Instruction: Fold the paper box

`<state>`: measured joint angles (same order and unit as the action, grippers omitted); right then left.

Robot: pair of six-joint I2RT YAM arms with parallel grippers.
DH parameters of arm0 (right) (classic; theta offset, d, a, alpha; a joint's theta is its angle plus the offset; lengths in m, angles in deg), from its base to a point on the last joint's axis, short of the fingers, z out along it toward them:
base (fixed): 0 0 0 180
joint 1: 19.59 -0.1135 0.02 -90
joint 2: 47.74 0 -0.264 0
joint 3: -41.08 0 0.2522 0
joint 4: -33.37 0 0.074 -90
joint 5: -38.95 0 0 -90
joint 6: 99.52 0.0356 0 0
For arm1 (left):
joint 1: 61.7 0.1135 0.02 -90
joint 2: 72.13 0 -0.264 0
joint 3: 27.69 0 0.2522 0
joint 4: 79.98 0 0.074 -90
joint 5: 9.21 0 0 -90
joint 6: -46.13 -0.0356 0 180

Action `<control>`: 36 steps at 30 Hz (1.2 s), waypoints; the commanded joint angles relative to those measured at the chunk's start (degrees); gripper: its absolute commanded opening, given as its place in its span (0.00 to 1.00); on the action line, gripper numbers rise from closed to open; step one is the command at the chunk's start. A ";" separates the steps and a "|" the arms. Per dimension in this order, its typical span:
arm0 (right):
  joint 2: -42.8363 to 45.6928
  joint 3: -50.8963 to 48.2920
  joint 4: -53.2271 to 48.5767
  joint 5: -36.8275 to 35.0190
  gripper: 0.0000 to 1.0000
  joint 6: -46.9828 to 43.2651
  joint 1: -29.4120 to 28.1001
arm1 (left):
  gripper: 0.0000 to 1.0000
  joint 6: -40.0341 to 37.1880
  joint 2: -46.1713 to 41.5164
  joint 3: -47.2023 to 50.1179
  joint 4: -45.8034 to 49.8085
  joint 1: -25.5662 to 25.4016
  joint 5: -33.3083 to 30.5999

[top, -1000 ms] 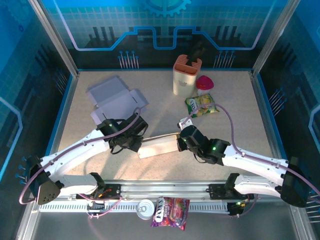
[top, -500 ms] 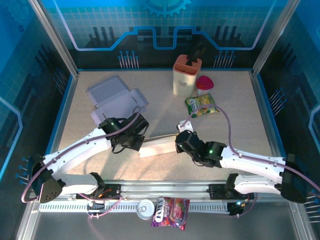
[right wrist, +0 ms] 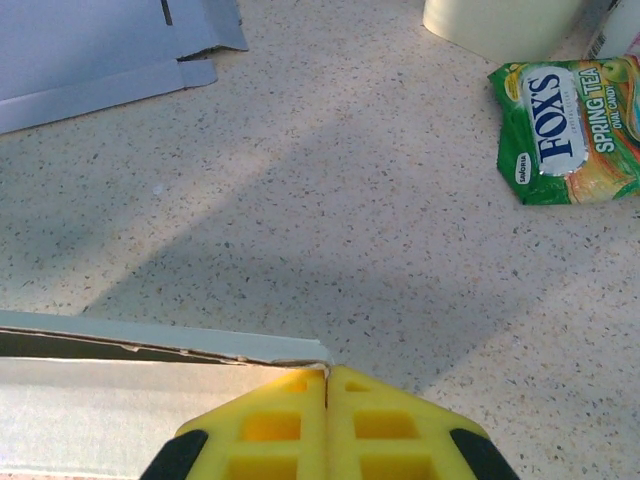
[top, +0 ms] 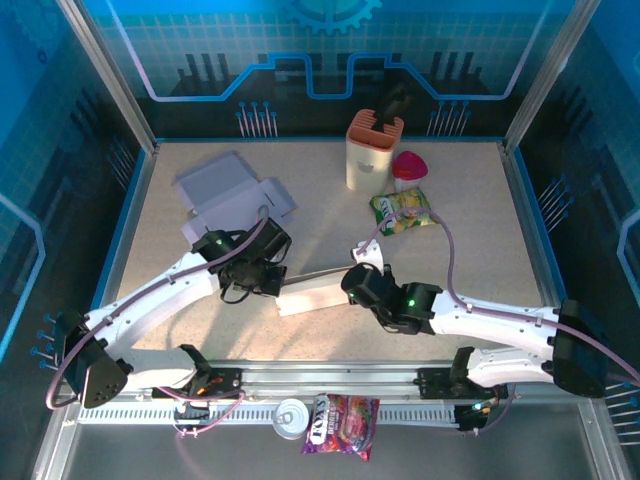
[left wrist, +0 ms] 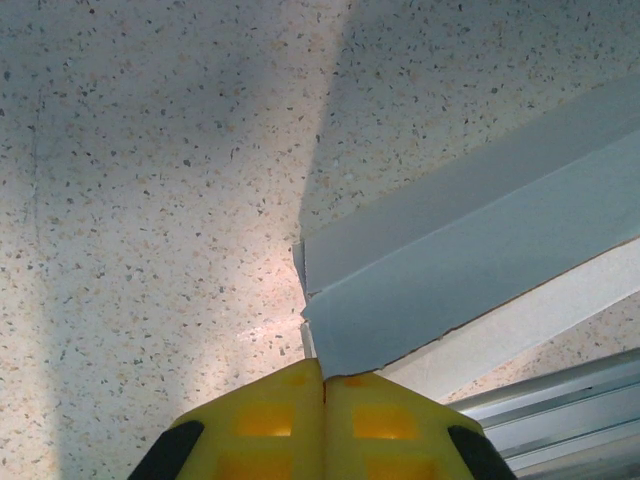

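Observation:
The paper box (top: 315,292) is a long pale carton lying across the near middle of the table, between my two grippers. My left gripper (top: 273,286) is at its left end. In the left wrist view the yellow fingers (left wrist: 270,420) are pressed together on the corner of a grey-blue flap of the box (left wrist: 470,250). My right gripper (top: 352,288) is at the right end. Its yellow fingers (right wrist: 270,425) are shut on the corner of the box's thin upper edge (right wrist: 170,343), with the open inside of the carton below that edge.
A flat lavender cardboard blank (top: 232,198) lies back left. A cream holder with an orange rim (top: 372,155), a red-capped item (top: 408,168) and a green Fox's candy bag (top: 403,212) stand back right. A can (top: 291,418) and a purple bag (top: 342,423) lie beyond the front rail.
The left gripper has finished closing on the flap and shifted slightly back and left. The right gripper has turned a little, its fingers staying in place.

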<state>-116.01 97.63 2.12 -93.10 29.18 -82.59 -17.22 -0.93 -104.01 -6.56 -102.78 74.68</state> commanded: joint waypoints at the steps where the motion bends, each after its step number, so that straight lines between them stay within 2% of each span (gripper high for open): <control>1: -0.55 0.46 -2.16 0.98 0.00 1.62 -1.23 | 0.00 1.27 0.24 -1.15 -1.96 0.19 4.62; 9: -1.22 0.63 -2.45 -0.10 0.00 3.47 -1.68 | 0.00 4.17 0.33 -1.76 -2.43 1.15 6.68; 22: -5.39 3.37 -5.84 -6.55 0.00 9.05 -4.84 | 0.00 5.91 -0.42 -0.55 -4.89 3.11 11.23; 36: -6.57 3.11 -3.92 -6.70 0.00 7.30 -4.94 | 0.00 5.56 -0.76 0.27 -6.80 6.02 16.11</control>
<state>-121.63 100.99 -2.69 -103.22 36.94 -85.96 -12.26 -0.93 -104.17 -8.27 -97.21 85.08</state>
